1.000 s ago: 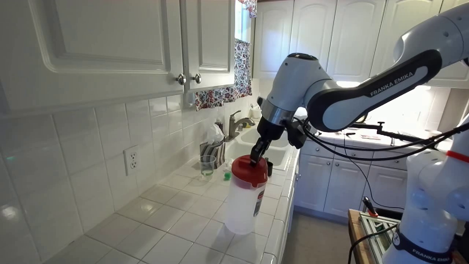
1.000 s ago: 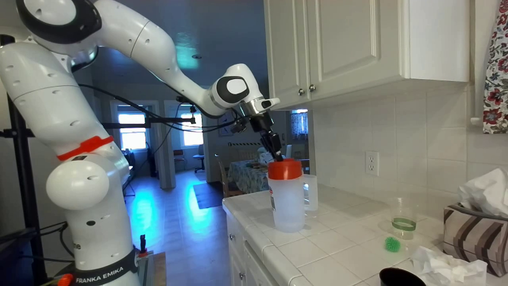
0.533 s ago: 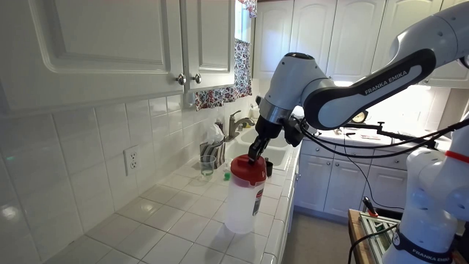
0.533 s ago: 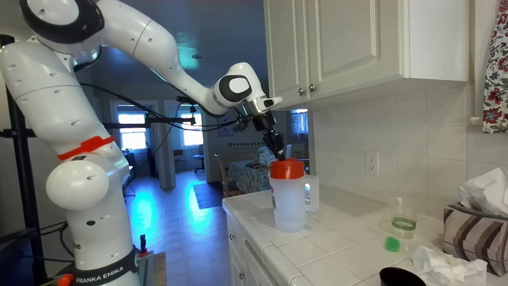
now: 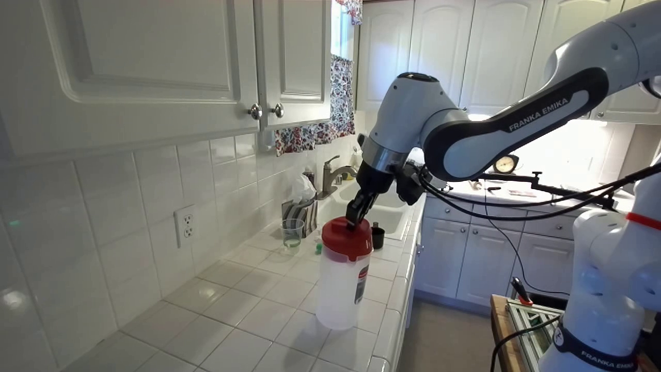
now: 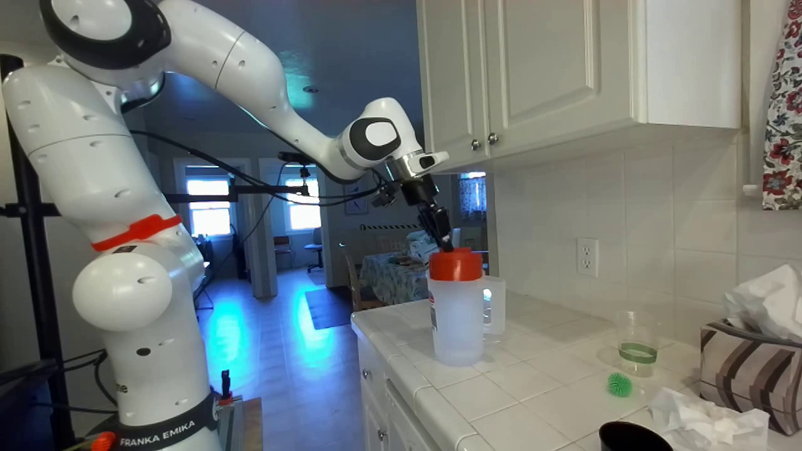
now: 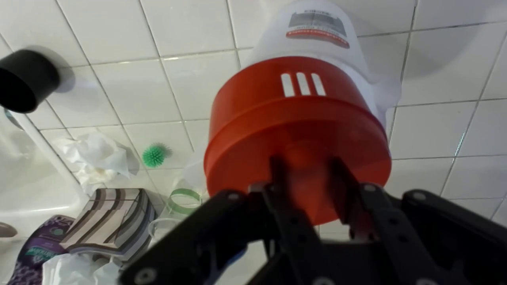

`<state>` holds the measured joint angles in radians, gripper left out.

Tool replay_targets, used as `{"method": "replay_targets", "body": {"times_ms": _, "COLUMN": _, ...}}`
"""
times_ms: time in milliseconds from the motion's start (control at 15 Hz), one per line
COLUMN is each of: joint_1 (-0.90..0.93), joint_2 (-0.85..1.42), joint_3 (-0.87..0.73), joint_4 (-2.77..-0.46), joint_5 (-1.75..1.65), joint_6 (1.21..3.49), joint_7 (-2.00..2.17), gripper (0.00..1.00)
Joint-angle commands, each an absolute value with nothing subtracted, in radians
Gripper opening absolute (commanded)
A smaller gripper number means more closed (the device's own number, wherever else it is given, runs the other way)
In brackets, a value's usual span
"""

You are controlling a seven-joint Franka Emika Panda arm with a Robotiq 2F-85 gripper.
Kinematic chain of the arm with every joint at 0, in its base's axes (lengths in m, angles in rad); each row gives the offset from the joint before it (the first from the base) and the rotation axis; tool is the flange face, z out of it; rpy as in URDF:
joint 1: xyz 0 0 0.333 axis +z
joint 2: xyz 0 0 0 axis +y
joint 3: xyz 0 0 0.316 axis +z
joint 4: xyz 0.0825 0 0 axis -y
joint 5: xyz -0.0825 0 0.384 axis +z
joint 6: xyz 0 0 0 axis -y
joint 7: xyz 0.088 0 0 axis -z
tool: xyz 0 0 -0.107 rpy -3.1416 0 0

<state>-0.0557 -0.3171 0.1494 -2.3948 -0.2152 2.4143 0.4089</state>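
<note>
A frosted white pitcher (image 5: pixel 338 297) with a red lid (image 5: pixel 345 247) stands on the tiled counter in both exterior views. Its handle (image 6: pixel 499 307) points toward the backsplash. My gripper (image 6: pixel 446 247) comes down at a slant onto the top of the lid. In the wrist view the black fingers of the gripper (image 7: pixel 307 163) sit on both sides of a blurred raised grip in the middle of the lid (image 7: pixel 245 114), shut on it. Exactly where the pads touch is dark and unsharp. The pitcher's base appears to rest on the tiles.
Toward the sink (image 5: pixel 387 219) stand a clear cup (image 6: pixel 637 354), a green spiky ball (image 6: pixel 619 384), crumpled tissue (image 6: pixel 708 416), a striped tissue box (image 6: pixel 749 376) and a black cup (image 7: pixel 27 81). An upper cabinet (image 5: pixel 155 77) overhangs the counter. The counter's edge (image 6: pixel 432 401) runs close to the pitcher.
My gripper and the lid have shifted slightly toward the backsplash. The pitcher's top and handle moved with them, while its base stayed nearly in place. The grip looks the same.
</note>
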Motion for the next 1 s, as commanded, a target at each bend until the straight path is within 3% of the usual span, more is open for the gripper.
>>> {"method": "replay_targets", "body": {"times_ms": 0, "joint_1": -0.05, "joint_2": -0.299, "joint_3": 0.148, "joint_4": -2.361, "joint_5": -0.203, "joint_6": 2.39, "joint_7": 0.419, "gripper": 0.08}}
{"method": "replay_targets", "body": {"times_ms": 933, "joint_1": -0.044, "joint_2": -0.3, "joint_3": 0.155, "joint_4": -2.347, "joint_5": -0.195, "joint_6": 2.409, "joint_7": 0.448, "gripper": 0.08}}
